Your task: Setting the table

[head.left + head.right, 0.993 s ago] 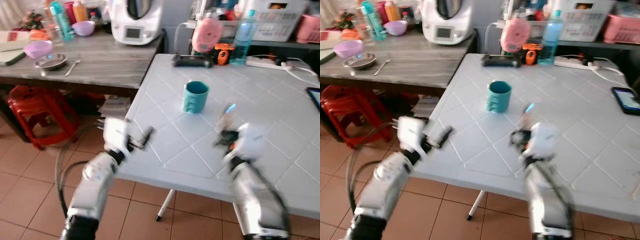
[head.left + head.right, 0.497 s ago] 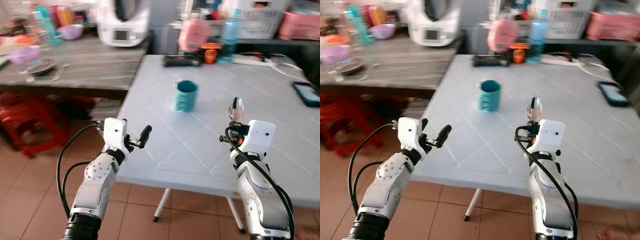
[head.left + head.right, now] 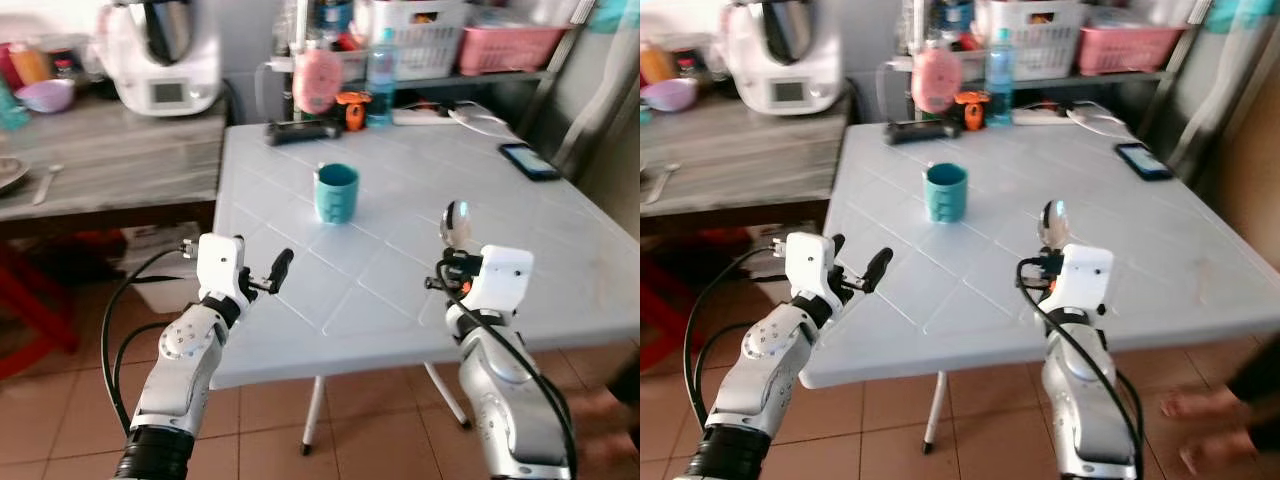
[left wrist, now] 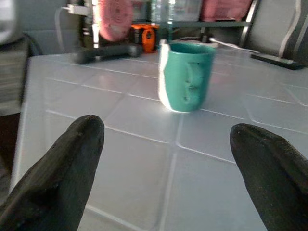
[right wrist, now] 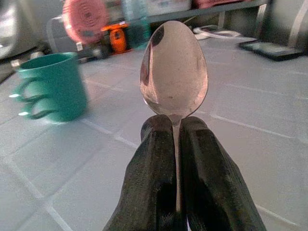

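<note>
Teal mug [image 3: 336, 192] is so far the only piece of tableware we've got on the pale blue plastic table [image 3: 520, 260], sitting roughly mid-table, at about 12 o'clock from our left gripper [image 3: 262, 276] and around 10 o'clock from the right gripper [image 3: 449, 268].

We're carrying a metal spoon [image 5: 173, 70] in the right gripper, fingers [image 5: 153, 183] pinched tight on the neck of the handle with the bowl pointing forward. It's held in the air above the near part of the table, not touching anything. The left gripper hangs by the near left corner of the table with its jaws spread wide and nothing in them; in its wrist view the mug sits right between the two fingers [image 4: 62, 168], well ahead.

Progress-wise, we'd call this early days: mug down, spoon still to be laid, probably somewhere beside the mug. No plate or bowl on the table yet. The purple bowl [image 3: 44, 94] on the wooden counter [image 3: 110, 150] at about 10 o'clock might be next, but that's a guess. The far edge holds a water bottle [image 3: 379, 62], a pink thing [image 3: 317, 80], and a phone [image 3: 529, 161] at 2 o'clock.
</note>
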Controlling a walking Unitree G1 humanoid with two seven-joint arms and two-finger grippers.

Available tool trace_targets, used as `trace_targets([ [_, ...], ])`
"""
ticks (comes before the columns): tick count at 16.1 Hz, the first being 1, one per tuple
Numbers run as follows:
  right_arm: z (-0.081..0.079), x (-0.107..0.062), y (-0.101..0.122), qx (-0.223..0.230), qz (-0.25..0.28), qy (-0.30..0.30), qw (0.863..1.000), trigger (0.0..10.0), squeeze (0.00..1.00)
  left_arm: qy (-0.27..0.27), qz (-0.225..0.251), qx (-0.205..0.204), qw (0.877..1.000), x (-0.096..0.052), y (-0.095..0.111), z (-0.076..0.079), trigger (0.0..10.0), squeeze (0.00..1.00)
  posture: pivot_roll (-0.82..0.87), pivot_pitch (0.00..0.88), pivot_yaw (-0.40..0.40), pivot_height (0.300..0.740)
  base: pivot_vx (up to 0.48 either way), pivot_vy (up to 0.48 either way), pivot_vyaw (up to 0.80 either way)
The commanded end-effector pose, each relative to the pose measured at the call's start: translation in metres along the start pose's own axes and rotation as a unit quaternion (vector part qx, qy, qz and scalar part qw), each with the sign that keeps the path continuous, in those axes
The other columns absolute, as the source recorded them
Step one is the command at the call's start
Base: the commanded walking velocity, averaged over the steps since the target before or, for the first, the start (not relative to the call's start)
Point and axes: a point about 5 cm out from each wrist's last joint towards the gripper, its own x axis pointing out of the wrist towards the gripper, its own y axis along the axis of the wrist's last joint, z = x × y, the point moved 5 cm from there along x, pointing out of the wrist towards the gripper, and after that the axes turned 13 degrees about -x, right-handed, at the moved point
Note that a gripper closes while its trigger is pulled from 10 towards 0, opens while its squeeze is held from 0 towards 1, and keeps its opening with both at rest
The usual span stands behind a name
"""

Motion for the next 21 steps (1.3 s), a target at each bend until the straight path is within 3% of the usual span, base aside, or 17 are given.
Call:
trace_targets([
  [1, 0.0023, 0.0001, 0.0052, -0.001, 0.009, -0.004, 1.000, 10.0, 0.00, -0.001, -0.003, 0.009, 1.000, 0.0006, -0.0005, 0.0012, 10.0, 0.00, -0.03, 0.003, 0.045, 0.740, 0.000, 0.379, 0.00],
  [5, 0.0029, 0.0007, 0.0081, -0.007, 0.017, -0.004, 1.000, 10.0, 0.00, -0.003, -0.002, 0.010, 1.000, 0.0017, -0.0012, 0.0027, 10.0, 0.00, -0.03, 0.002, 0.045, 0.740, 0.000, 0.378, 0.00],
  [14, 0.0045, 0.0017, 0.0082, -0.005, 0.018, -0.008, 1.000, 10.0, 0.00, -0.003, -0.001, 0.012, 1.000, 0.0027, -0.0017, 0.0036, 10.0, 0.00, -0.03, 0.001, 0.045, 0.740, 0.000, 0.380, 0.50],
  [21, 0.0059, 0.0023, 0.0070, -0.005, 0.015, -0.014, 1.000, 10.0, 0.00, -0.004, 0.000, 0.013, 1.000, 0.0037, -0.0015, 0.0043, 10.0, 0.00, -0.04, 0.000, 0.047, 0.740, 0.000, 0.381, 0.00],
])
